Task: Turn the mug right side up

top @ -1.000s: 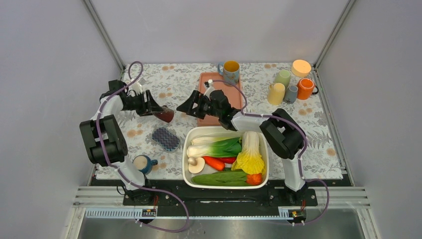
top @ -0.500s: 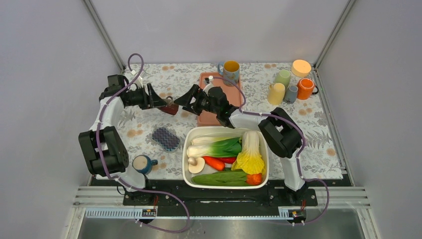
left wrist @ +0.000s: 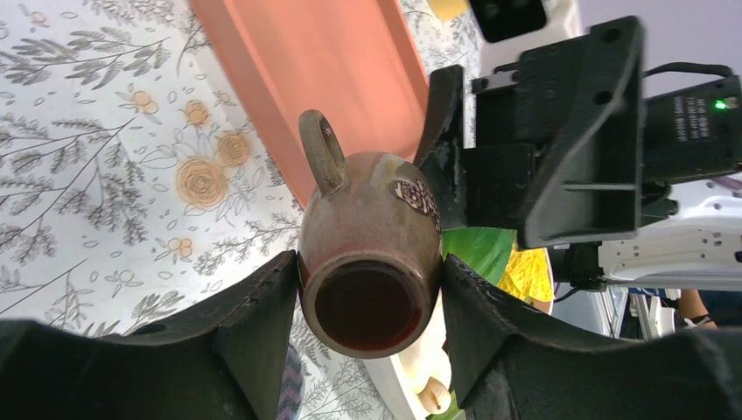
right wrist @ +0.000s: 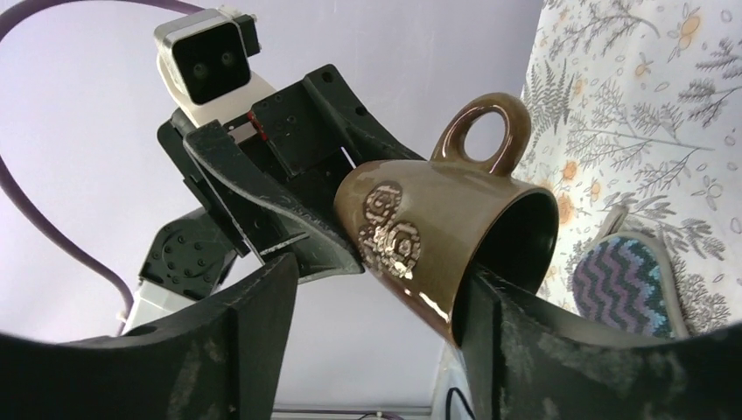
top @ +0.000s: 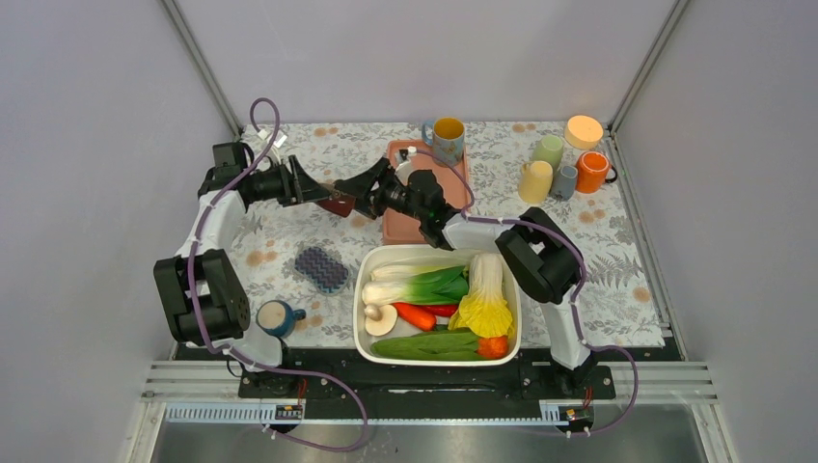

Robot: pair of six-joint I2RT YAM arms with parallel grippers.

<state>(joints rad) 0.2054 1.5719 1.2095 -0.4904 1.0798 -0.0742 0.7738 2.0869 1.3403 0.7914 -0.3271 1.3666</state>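
The brown mug [top: 339, 204] hangs in the air on its side, left of the orange tray. My left gripper [top: 322, 196] is shut on its base end; in the left wrist view the mug [left wrist: 367, 254] sits between both fingers, handle up. My right gripper [top: 357, 193] is open and meets it from the right. In the right wrist view the mug [right wrist: 437, 227] lies tilted, its mouth toward the lower right. One right fingertip [right wrist: 499, 324] stands at the rim, the other is apart from the mug.
An orange tray [top: 453, 188] lies to the right of the mug, with a blue and yellow mug [top: 447, 138] at its far end. A white tub of vegetables [top: 362, 289] is in front. A purple sponge [top: 321, 268], a blue mug [top: 278, 316] and several cups [top: 564, 164] stand around.
My left gripper has lifted the brown mug higher. My right gripper has moved up until its fingers reach the mug.
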